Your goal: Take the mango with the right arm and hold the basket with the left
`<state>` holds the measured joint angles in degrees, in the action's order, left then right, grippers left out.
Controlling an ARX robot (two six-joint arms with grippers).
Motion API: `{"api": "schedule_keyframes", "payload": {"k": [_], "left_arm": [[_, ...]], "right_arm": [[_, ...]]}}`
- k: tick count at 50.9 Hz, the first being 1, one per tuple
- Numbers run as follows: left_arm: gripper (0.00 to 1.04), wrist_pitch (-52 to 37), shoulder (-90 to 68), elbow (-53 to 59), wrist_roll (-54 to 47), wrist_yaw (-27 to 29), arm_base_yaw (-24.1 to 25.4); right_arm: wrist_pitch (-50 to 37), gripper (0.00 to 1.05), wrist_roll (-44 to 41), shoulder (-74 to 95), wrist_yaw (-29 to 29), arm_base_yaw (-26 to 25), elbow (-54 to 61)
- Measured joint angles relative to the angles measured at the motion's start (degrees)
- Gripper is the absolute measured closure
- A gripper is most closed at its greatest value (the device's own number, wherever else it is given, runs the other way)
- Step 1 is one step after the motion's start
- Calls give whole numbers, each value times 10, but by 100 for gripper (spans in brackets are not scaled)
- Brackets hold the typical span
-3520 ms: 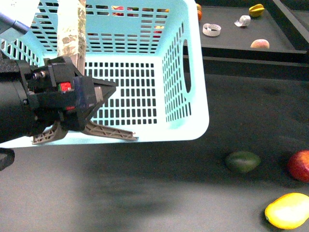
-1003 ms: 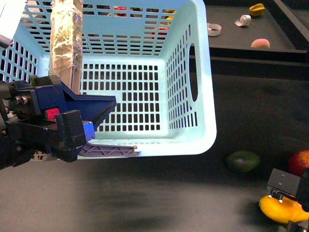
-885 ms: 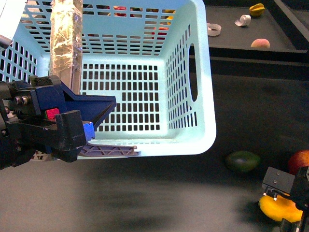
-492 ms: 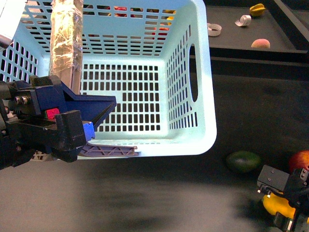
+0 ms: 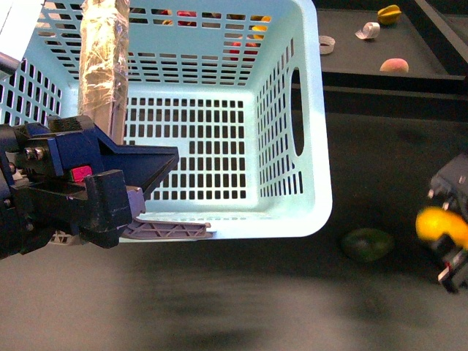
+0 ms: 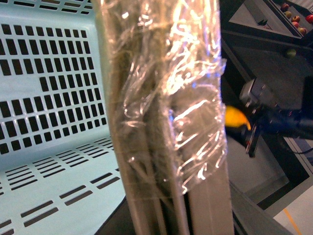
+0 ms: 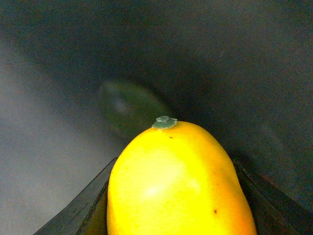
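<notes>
Your R gripper [image 5: 447, 228] is closed round the mango [image 7: 176, 181], held clear of the table [image 5: 219, 307], fruit's long axis running out along the fingers. The basket [image 5: 307, 146] sits to its left, apart, mouth open; L gripper [image 5: 183, 194] looks clamped on it by the rim

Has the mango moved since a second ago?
Yes. The mango has risen in the right gripper, from below the green fruit to just above its level.

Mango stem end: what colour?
Pale grey-green stem nub on the yellow mango, clearest in right wrist view.
</notes>
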<state>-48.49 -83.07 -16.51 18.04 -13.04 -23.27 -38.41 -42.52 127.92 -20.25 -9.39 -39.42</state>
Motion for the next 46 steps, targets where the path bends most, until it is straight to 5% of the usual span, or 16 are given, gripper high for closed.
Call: {"api": "schedule_keyframes", "payload": {"k": [12,26,42,46], "left_arm": [[83,0,0,0,0,4,0],[83,0,0,0,0,4,0],[83,0,0,0,0,4,0],[83,0,0,0,0,4,0]], "right_arm": [[-52,44,229,-193,8,104,17],[-17,44,391,-263,27,259,-63],[10,44,425,-190,77,355,-166],[2,32,428,-179,94,360,-168]]}}
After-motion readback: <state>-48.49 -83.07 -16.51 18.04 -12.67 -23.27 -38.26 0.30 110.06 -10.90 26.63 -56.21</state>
